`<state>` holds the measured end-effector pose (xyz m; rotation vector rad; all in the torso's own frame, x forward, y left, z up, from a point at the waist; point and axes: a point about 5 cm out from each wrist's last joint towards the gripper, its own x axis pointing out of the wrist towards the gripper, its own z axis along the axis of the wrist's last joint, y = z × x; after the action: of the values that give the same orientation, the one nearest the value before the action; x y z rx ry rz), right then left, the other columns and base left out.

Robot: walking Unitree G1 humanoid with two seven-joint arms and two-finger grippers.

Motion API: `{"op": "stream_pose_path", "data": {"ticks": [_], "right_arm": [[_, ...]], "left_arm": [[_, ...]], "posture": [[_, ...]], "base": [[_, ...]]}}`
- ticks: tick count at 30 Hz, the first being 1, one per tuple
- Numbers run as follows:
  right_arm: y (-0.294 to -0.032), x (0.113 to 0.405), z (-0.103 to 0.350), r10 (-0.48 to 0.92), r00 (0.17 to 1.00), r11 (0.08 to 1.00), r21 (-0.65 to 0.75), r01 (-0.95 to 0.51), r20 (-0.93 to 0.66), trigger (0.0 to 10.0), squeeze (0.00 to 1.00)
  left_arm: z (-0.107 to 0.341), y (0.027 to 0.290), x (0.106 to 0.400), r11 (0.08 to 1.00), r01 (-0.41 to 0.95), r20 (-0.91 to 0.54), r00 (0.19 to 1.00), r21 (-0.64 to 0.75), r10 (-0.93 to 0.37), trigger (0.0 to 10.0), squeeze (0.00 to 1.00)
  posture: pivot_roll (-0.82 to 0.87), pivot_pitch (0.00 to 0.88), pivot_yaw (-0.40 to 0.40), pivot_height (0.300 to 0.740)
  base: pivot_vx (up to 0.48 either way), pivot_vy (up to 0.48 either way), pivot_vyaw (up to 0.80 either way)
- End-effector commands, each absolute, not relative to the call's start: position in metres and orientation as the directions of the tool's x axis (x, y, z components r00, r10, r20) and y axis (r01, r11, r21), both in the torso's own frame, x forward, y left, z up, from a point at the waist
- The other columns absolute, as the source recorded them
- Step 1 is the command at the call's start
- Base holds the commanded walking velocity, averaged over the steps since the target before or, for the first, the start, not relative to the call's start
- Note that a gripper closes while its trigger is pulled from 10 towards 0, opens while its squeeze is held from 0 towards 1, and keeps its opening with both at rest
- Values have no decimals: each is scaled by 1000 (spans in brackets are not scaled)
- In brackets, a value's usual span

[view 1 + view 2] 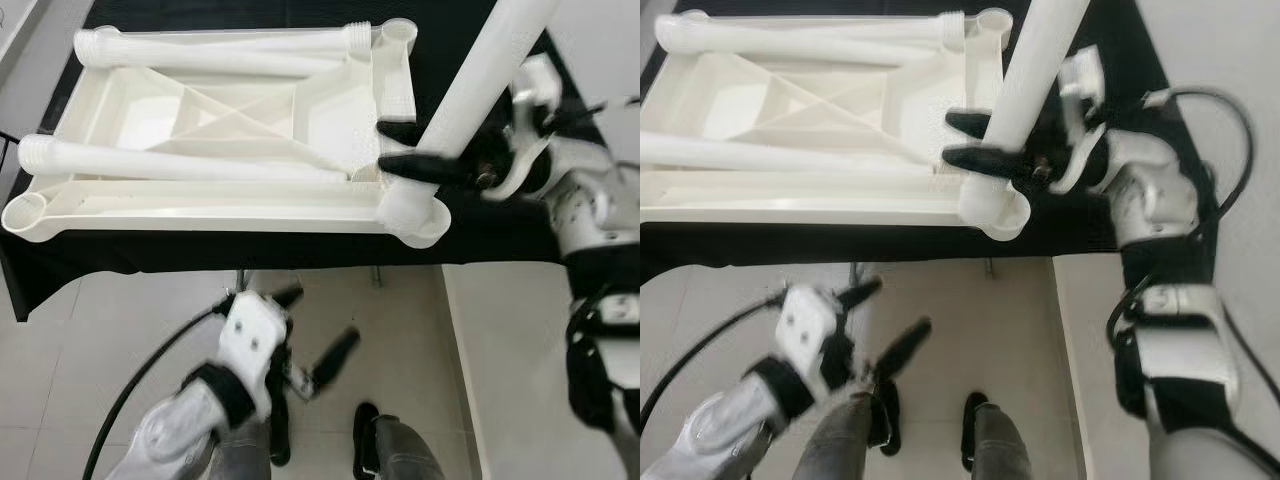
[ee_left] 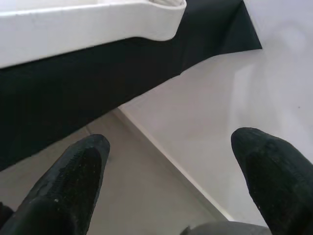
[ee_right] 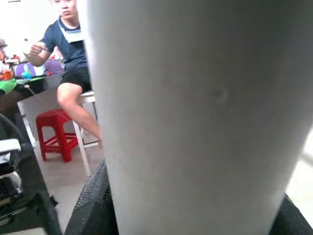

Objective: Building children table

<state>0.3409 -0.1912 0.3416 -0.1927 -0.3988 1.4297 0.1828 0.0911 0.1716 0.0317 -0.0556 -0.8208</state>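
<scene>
1. A white plastic children's table (image 1: 215,130) lies upside down on a black-covered tabletop (image 1: 480,225), its ribbed underside facing up, taking up the scene from 9 to 1 o'clock.
2. Three loose white legs rest lengthwise across that underside: two side by side along the 12 o'clock edge and the near leg (image 1: 180,163) just toward 6 o'clock of them, two of their threaded ends pointing to 9 o'clock.
3. Round corner sockets sit at the table's corners; the near-right socket (image 1: 412,212) is at about 4 o'clock from the middle of the table.
4. A fourth white leg (image 1: 478,85) stands tilted in that near-right socket, its upper part leaning away toward 1 o'clock and running out of view.
5. The right hand (image 1: 400,148) reaches in from 3 o'clock and its two black fingers are clamped on the standing leg, one finger on either side, just above the socket.
6. In the right wrist view the leg's white shaft is pressed close between the dark fingers (image 3: 93,205); behind it a person sits beside a red stool (image 3: 56,132).
7. The left hand (image 1: 318,330) hangs at 6 o'clock over the tiled floor (image 1: 120,330), below the tabletop's edge, fingers spread apart and holding nothing.
8. The left wrist view has its two black fingertips (image 2: 73,181) wide apart, with the table's rim and the black cloth beyond.
</scene>
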Motion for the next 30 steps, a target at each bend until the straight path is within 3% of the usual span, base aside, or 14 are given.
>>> {"op": "stream_pose_path", "data": {"ticks": [1,15,30], "right_arm": [[-193,339,341,989,52,102,-384,-918,139,10000,0],[-196,325,343,997,-34,-5,-375,-927,70,10000,0],[-196,318,320,996,-46,-68,-339,-938,-70,10000,0]], "left_arm": [[168,91,176,647,761,25,647,40,-762,10000,0],[166,92,166,590,807,39,589,24,-807,10000,0],[165,94,164,583,812,41,582,32,-812,10000,0]], "posture": [[111,495,34,740],[116,496,43,740],[122,497,51,740]], "base": [[0,0,0],[0,0,0],[0,0,0]]}}
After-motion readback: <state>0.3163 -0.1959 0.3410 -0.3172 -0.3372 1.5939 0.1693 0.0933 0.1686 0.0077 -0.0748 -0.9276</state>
